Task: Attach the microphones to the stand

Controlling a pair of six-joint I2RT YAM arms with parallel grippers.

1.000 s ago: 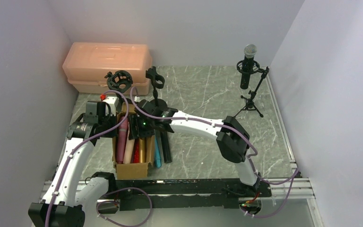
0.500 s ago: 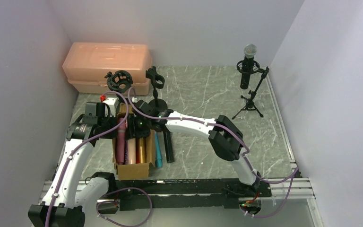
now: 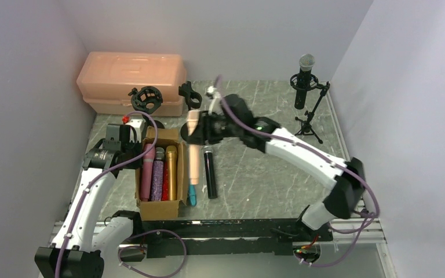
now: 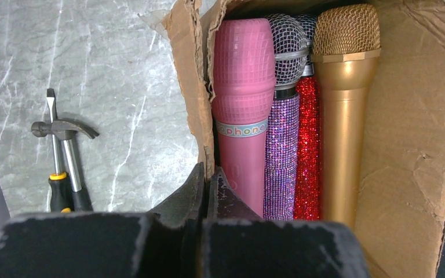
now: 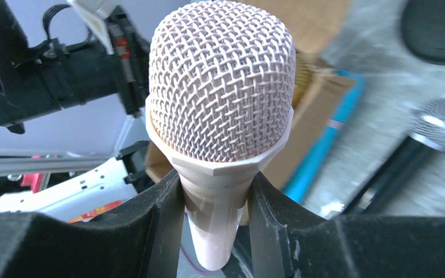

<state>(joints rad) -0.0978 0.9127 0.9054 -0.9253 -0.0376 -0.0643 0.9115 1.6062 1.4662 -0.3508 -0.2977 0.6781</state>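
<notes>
Since a second ago the right arm has swung out of the brown cardboard box (image 3: 159,208) toward mid-table, and the matte peach microphone with mesh head (image 3: 194,156) has come out with it. The right gripper (image 3: 200,130) is clamped on it just below the head, and it hangs above the table beside the box.

The right wrist view alone shows that grip: black fingers (image 5: 168,214) squeeze the neck.

The left wrist view alone shows the left gripper (image 4: 207,185) pinched together on the box wall, plus one hammer (image 4: 64,130) and one screwdriver (image 4: 55,168).

Count of microphones: eight.
- Four in the box: pink (image 4: 243,98), purple glitter (image 4: 282,145), red glitter (image 4: 308,145), gold (image 4: 342,116).
- Two flat on the table: teal (image 3: 192,197), black (image 3: 210,174).
- One gripped.
- One silver-headed black microphone (image 3: 305,81) on the black tripod stand (image 3: 310,121).

There are two empty holders: a black ring mount (image 3: 146,99) and a black clip (image 3: 191,95).
</notes>
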